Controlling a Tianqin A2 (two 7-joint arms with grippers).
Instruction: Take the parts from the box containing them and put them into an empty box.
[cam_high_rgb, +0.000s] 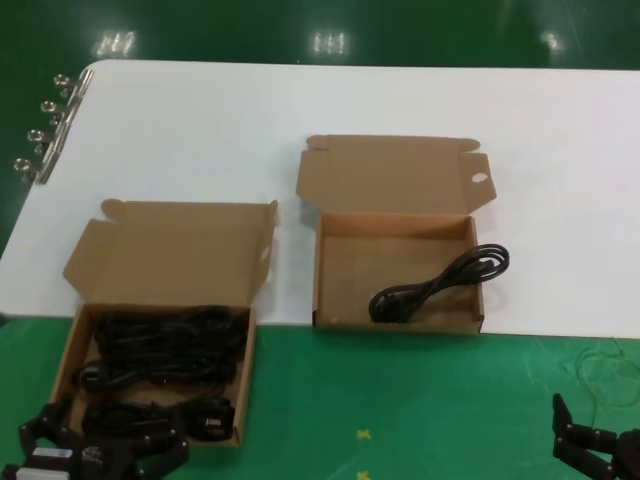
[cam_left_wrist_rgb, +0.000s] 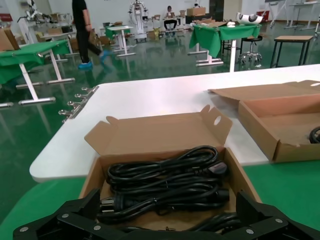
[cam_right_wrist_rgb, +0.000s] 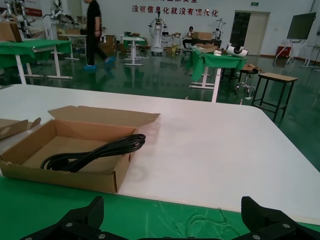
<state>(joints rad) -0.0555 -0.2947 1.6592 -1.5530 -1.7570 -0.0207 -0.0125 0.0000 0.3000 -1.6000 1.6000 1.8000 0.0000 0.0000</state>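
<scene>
Lying coiled in the slanted-wing box at the tabletop's near left edge: several black power cords. Resting slantwise in the punched-hole box at the near edge's middle: 1 cord. Hovering wide open and empty below the near edge: left gripper, right gripper

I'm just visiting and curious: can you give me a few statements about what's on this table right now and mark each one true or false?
1. The box on the robot's left holds several black power cords. True.
2. The other box holds nothing. False: one cord lies in it.
3. The left gripper grips a cord. False: it is open, by the full box's near edge.
4. The right gripper is open, away from both boxes. True.
</scene>
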